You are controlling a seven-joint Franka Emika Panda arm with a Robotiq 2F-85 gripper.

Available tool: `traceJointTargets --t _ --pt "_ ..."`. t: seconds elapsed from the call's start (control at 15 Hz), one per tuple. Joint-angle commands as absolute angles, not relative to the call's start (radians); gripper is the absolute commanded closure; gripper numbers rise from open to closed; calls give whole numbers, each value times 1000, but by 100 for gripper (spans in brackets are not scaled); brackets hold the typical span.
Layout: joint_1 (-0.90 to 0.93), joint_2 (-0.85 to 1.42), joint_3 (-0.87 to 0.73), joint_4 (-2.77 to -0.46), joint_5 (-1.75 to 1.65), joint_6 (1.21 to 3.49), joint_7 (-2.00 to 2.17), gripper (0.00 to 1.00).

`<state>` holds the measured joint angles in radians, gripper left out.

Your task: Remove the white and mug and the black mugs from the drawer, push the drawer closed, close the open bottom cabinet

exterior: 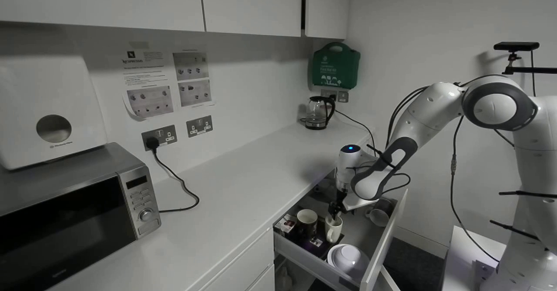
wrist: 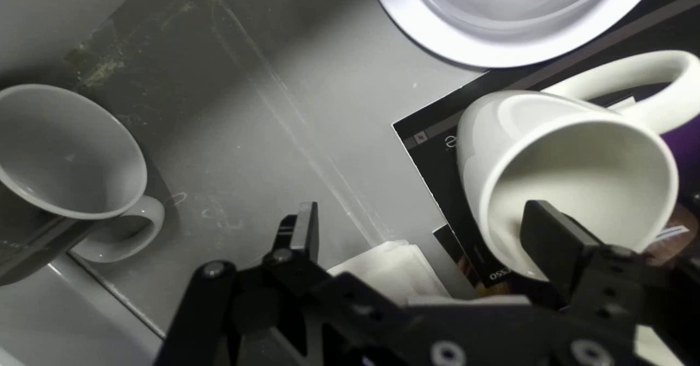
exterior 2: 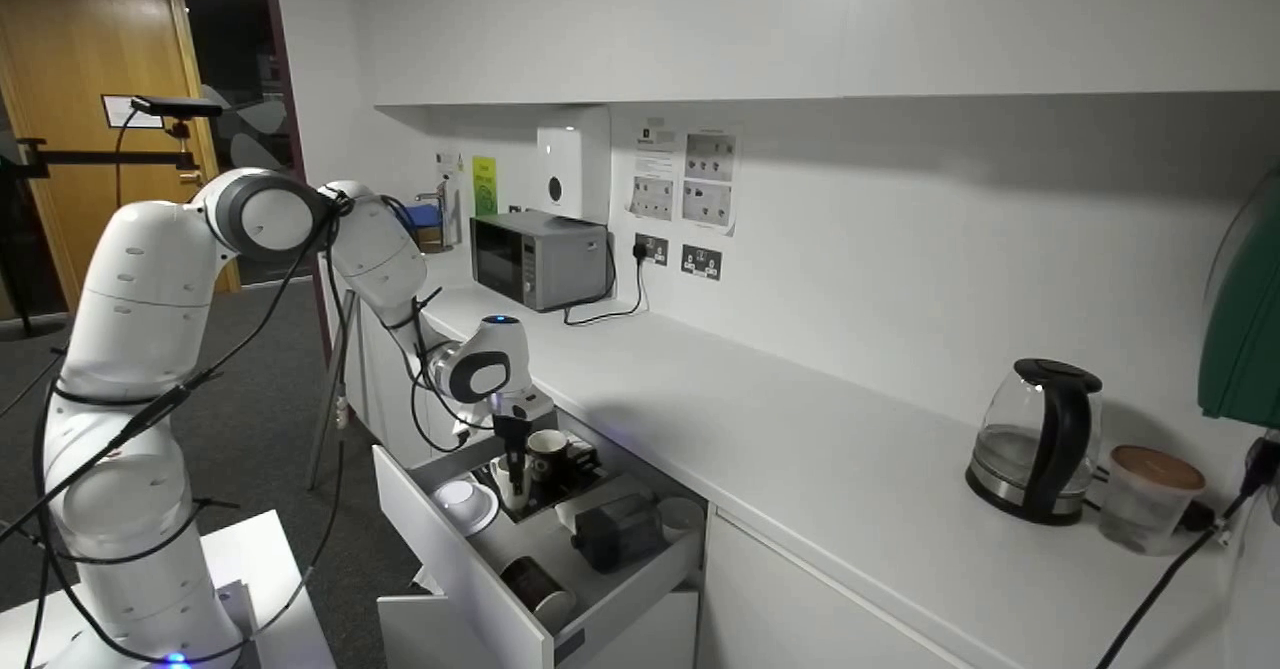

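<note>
White mug [wrist: 579,174] upright on a dark booklet [wrist: 433,158] in the drawer [exterior 2: 450,567]; likely light, stiff, slick and chippable, so pinch one wall at the rim. Your gripper [wrist: 424,224] is spread wide, gripping nothing, one finger [wrist: 549,234] in or over the mug's mouth, hard to tell. Your arm [exterior: 428,112] arches down over the drawer.

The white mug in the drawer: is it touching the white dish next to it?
Apart. The wrist view shows a strip of dark printed surface between the white mug and the rim of the white dish.
</note>
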<state>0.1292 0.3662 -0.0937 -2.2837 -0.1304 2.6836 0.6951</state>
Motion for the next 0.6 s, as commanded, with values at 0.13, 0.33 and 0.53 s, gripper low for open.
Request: traceJointTargets --t 0.13,0.33,0.53 --pt "105 413 -86 -2238 -83 2714 555 0" --pt "93 430 -69 -2216 -34 2706 471 0" --pt "70 439 -44 -2198 31 2694 383 0"
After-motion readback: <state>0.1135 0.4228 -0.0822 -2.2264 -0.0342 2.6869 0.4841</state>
